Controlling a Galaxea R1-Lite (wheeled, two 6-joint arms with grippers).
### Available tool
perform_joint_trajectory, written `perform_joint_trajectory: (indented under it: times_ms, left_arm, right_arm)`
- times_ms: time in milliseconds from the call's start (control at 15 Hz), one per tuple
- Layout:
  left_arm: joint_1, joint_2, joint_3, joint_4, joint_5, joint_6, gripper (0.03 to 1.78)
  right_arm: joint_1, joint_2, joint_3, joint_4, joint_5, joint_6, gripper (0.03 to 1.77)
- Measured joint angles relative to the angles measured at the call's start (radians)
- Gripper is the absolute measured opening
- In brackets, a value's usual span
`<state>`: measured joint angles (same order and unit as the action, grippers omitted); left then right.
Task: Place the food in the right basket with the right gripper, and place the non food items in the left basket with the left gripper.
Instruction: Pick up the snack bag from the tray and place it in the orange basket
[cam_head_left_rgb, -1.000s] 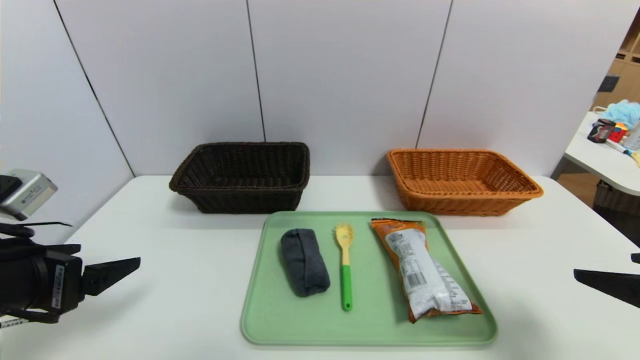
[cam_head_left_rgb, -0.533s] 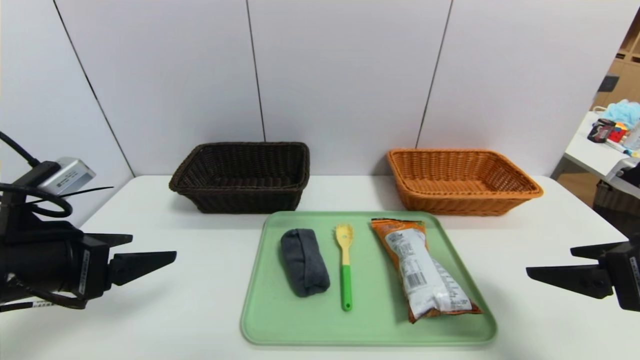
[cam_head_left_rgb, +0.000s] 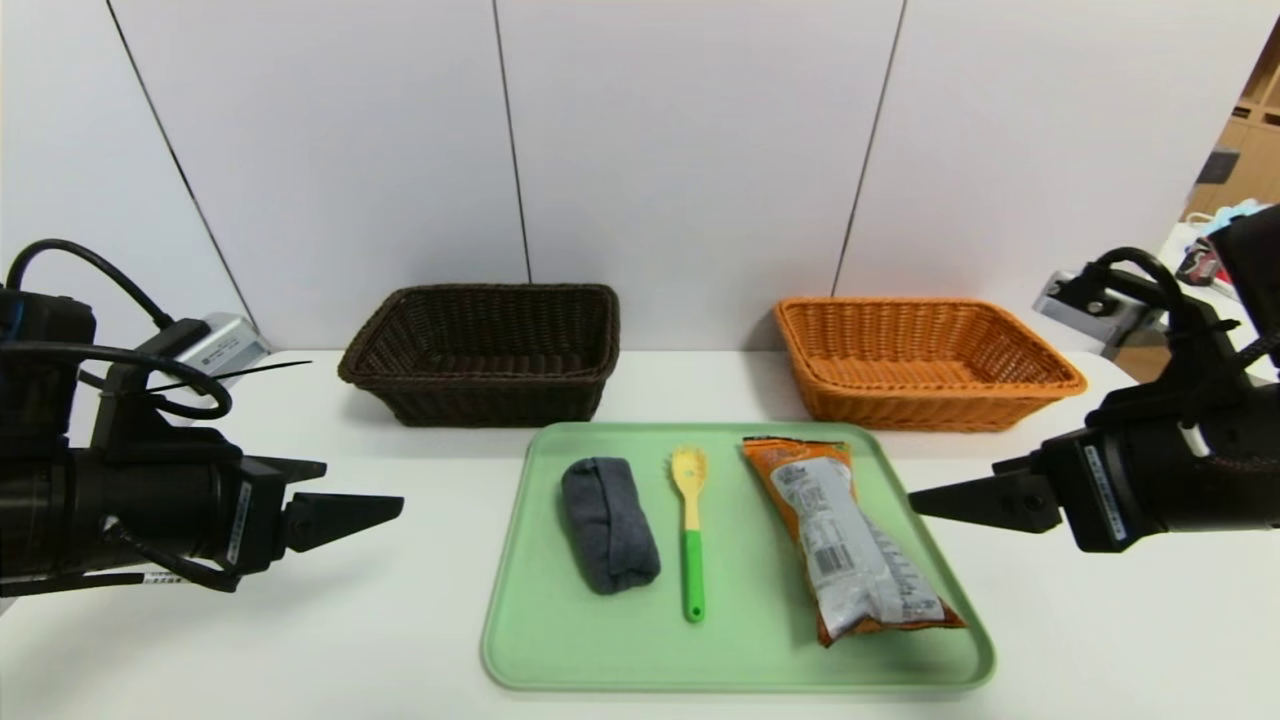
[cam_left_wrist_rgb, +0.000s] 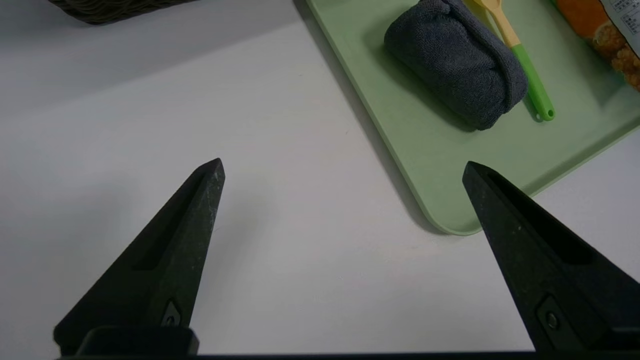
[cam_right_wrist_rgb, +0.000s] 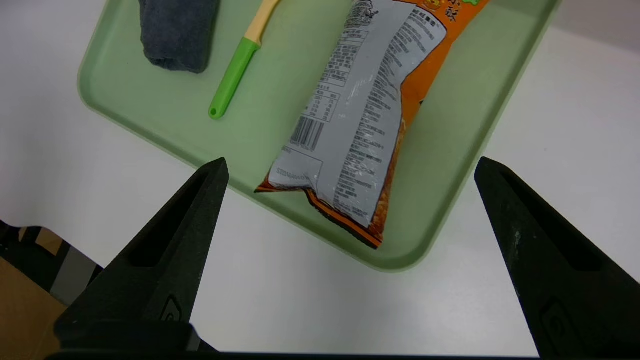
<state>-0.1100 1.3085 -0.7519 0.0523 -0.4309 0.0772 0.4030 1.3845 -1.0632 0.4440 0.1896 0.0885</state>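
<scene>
The left gripper (cam_head_left_rgb: 375, 505) and the right gripper (cam_head_left_rgb: 935, 497) point inward from opposite sides, fingers spread wide.

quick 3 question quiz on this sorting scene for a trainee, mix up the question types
1. True or false: the snack bag already lies in the orange-tan basket.
2. Multiple choice: what lies between the grey rolled cloth and the snack bag on the green tray?
A. a knife
B. a yellow spoon-fork with a green handle
C. a cup
3. Fill in: the left gripper and the right gripper both have their jaws ____.

Key:
1. False. The bag is on the tray; both the orange-tan basket and the dark brown basket hold none of the three items.
2. B
3. open, and holding nothing
</scene>
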Motion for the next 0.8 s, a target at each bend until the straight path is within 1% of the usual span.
perform_joint_trajectory:
  times_ms: [67, 200, 333, 467, 533, 800]
  left_arm:
    - [-0.004, 0.002, -0.001, 0.0, 0.0, 0.0, 1.69]
    - [-0.011, 0.003, -0.002, 0.0, 0.0, -0.001, 1.69]
    - [-0.017, 0.002, 0.0, 0.0, 0.0, -0.001, 1.69]
    - [-0.026, 0.0, 0.0, 0.0, 0.002, -0.002, 1.69]
    - [-0.029, -0.001, 0.001, 0.001, 0.002, -0.002, 1.69]
    - [-0.032, -0.003, 0.007, 0.0, 0.002, -0.001, 1.69]
  right_arm:
    - [0.032, 0.025, -0.017, 0.001, -0.042, 0.023, 1.7]
    - [0.101, 0.082, -0.05, 0.013, -0.159, 0.077, 1.7]
    - [0.153, 0.136, -0.091, 0.052, -0.25, 0.142, 1.7]
    - [0.194, 0.183, -0.123, 0.095, -0.307, 0.192, 1.7]
    - [0.208, 0.208, -0.134, 0.103, -0.327, 0.201, 1.7]
    - [0.228, 0.316, -0.172, 0.104, -0.373, 0.234, 1.7]
